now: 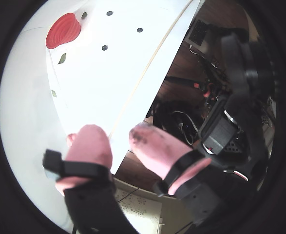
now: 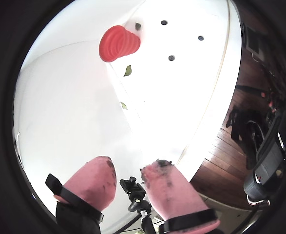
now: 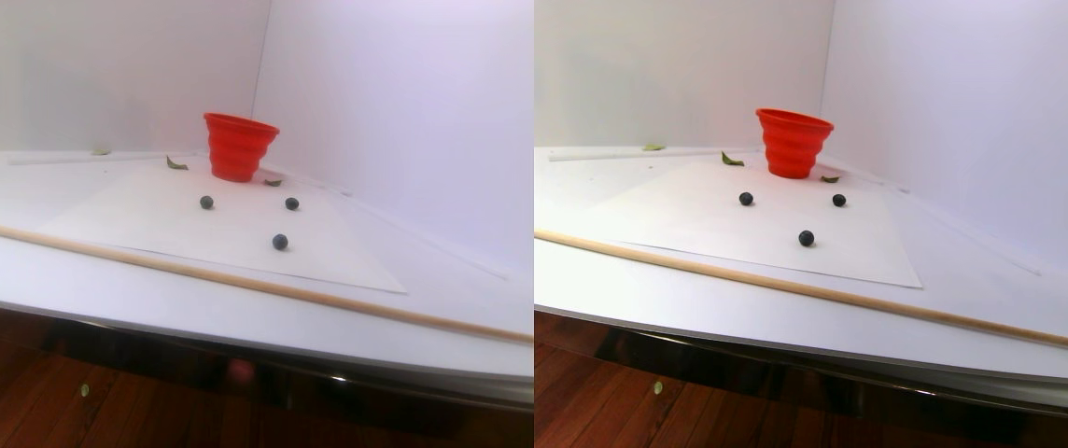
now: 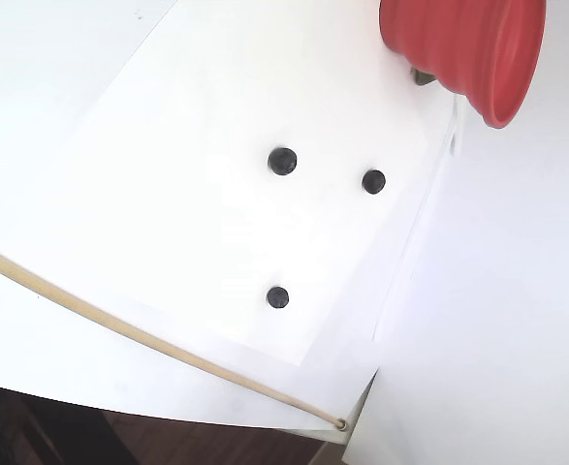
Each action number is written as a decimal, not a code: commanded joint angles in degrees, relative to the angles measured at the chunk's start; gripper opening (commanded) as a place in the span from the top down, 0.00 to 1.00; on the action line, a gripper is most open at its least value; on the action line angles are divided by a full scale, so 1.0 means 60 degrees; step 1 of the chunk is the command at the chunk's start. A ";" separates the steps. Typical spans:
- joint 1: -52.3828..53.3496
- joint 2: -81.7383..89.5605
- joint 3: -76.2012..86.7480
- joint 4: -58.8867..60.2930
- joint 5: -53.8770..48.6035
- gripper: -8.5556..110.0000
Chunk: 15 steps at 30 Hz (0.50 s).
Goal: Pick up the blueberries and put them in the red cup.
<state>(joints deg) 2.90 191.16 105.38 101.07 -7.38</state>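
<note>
Blueberries (image 4: 282,161) lie loose in a triangle on the white paper sheet (image 4: 168,194), three of them, well apart from one another and none touching the red cup (image 4: 463,44). That cup stands upright at the far edge of the sheet, near the corner of the white walls, with small green leaves (image 3: 175,164) beside it. A thin wooden stick (image 4: 119,329) runs along the sheet's near edge. The gripper (image 2: 128,170) hangs high above the table's near side, its pink-padded fingers (image 2: 91,180) spread apart and holding nothing.

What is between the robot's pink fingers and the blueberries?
Only white table and paper, and the thin wooden stick. In a wrist view, the open gripper hangs near the table edge, far from the three blueberries, with only the stick on the stretch between them.
</note>
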 commanded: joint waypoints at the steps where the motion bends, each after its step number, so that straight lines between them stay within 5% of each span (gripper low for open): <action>1: -0.0044 -0.0044 -0.0161 -0.0059 -0.0044 0.84; 15: -0.0117 0.0044 -0.0161 -0.0073 0.0059 0.83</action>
<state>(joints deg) 2.55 191.16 105.38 101.07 -7.38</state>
